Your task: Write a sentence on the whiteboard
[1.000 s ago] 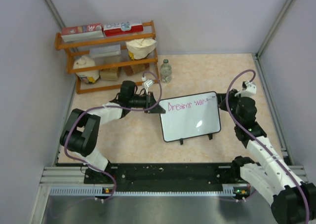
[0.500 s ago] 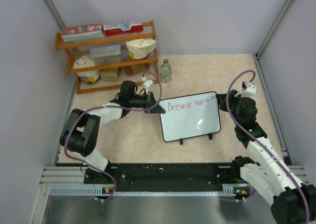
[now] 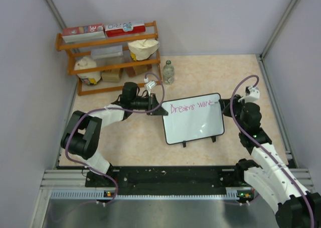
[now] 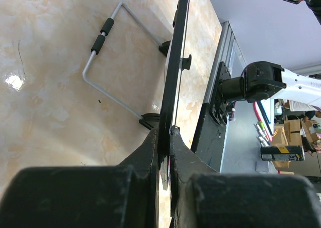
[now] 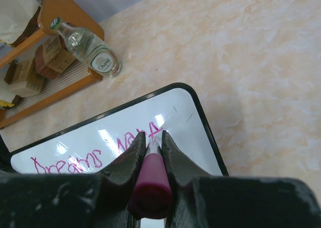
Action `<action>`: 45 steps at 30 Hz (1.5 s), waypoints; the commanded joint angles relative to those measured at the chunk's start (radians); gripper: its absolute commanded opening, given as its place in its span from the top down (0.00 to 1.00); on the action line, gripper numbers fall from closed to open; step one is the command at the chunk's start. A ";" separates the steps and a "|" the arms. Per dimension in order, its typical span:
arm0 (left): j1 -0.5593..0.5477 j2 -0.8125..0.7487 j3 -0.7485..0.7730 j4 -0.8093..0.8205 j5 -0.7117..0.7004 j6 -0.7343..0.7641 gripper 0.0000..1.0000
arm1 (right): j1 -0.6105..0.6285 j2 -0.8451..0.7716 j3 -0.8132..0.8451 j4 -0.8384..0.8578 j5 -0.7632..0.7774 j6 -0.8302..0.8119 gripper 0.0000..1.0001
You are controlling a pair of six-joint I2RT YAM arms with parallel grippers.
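1. Nearest the arm bases, the whiteboard (image 3: 193, 130) stands propped on its small feet in the middle of the table (image 3: 135, 142). Its lower half is blank.
2. The left gripper (image 3: 153, 109) is clamped on the board's left edge. The left wrist view shows both fingers pinching the thin frame edge-on, bracing it.
3. The right gripper (image 5: 152, 137) is closed tight around a magenta marker (image 5: 149, 180), whose tip sits at the board's upper right, at the end of the writing.
4. The sentence (image 3: 191, 107) runs along the top line and reads roughly "Dreams wort". The task looks partway done, with that word unfinished and more to follow.
5. The line is close to the right frame, so further strokes could crowd the letters or ride the tip onto the black rim.
6. Pressing too hard could tilt the propped board or twist it within the left grip, warping the letters. A marker sliding between the fingers would do the same.
7. Farthest back, a clear bottle (image 3: 169, 72) and a wooden shelf (image 3: 108, 62) stand well apart from the board.
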 commanded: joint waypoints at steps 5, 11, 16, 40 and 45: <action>-0.002 -0.024 0.016 -0.008 -0.080 0.056 1.00 | -0.007 -0.019 -0.016 -0.049 0.012 -0.030 1.00; -0.002 -0.026 0.017 -0.008 -0.081 0.056 1.00 | -0.008 -0.029 -0.020 -0.052 0.029 -0.033 1.00; -0.002 -0.024 0.017 -0.008 -0.077 0.056 1.00 | -0.007 -0.040 -0.009 -0.052 0.055 -0.040 1.00; -0.002 -0.029 0.016 -0.011 -0.081 0.059 1.00 | -0.011 0.015 0.132 0.041 0.098 -0.007 1.00; -0.002 -0.027 0.017 -0.013 -0.081 0.059 1.00 | -0.027 0.063 0.146 0.055 0.093 -0.005 1.00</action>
